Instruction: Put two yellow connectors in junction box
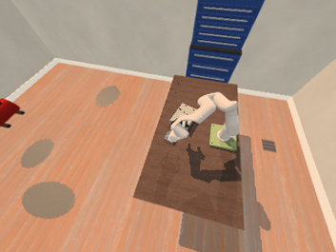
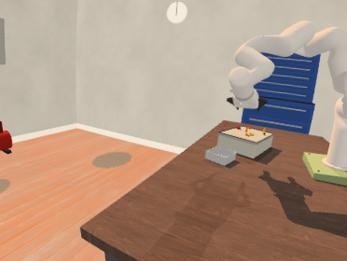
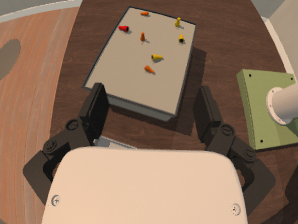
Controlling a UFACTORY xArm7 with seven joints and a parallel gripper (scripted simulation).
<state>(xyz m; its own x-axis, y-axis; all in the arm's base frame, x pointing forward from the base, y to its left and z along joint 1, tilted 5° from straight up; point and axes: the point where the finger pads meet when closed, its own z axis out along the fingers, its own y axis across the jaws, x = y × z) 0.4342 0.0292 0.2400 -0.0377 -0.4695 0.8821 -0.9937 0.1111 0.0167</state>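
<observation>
The beige tool case [image 3: 120, 72] [image 2: 247, 145] [image 1: 183, 109] stands on the table with small connectors loose on its lid. Three yellow connectors show in the wrist view: one [image 3: 177, 22] near the far edge, one [image 3: 181, 38] just below it, and one [image 3: 156, 56] near the middle. A red one [image 3: 124, 28] and orange ones [image 3: 150, 68] lie among them. The grey junction box [image 2: 220, 155] [image 1: 169, 137] sits beside the case, nearer the table's front, and looks empty. My gripper [image 3: 151, 95] [image 2: 245, 102] is open and empty. It hangs well above the case's near edge, pointing down.
The arm's green base plate [image 3: 266, 106] [image 2: 324, 168] [image 1: 223, 135] is bolted to the table right of the case. A blue drawer cabinet [image 2: 289, 100] [image 1: 226, 34] stands behind the table [image 2: 196, 210]. The table edge runs close to the left of the case.
</observation>
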